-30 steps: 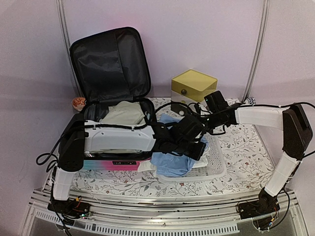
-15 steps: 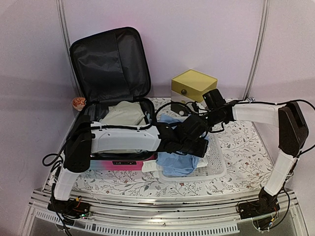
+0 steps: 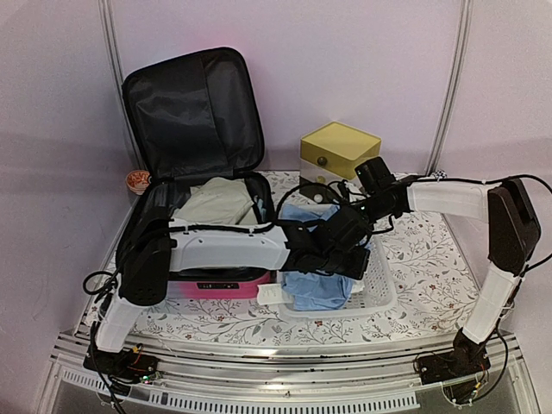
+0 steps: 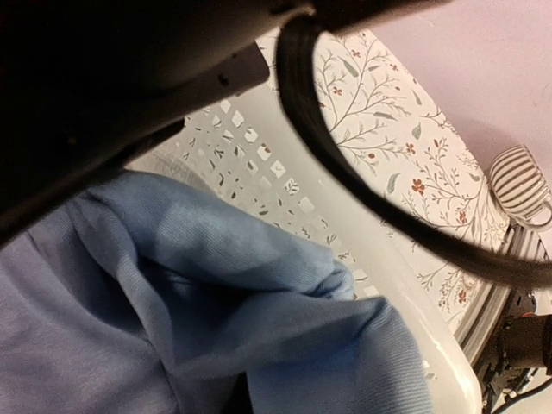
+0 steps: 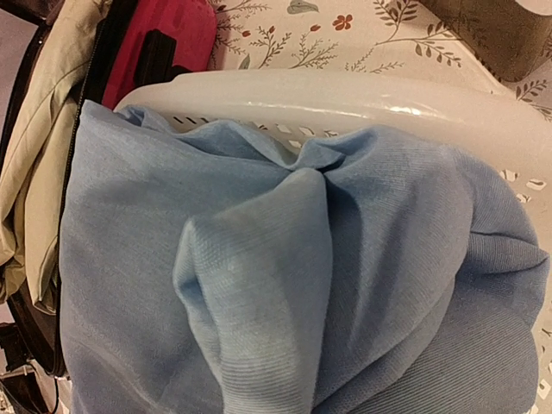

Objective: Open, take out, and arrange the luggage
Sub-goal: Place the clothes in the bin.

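The luggage (image 3: pixel 194 121) is found left of the left end effector (image 3: pixel 338 260), the nearer one; its finger spread cannot be judged.

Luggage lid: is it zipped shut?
No, the luggage lid stands upright and open, its black lining showing, with a beige garment lying inside.

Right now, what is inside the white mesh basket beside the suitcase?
A bunched light-blue garment fills most of the white mesh basket, with bare mesh showing only along the walls. Whatever lies under the cloth is covered, so I cannot tell if anything else is in there.
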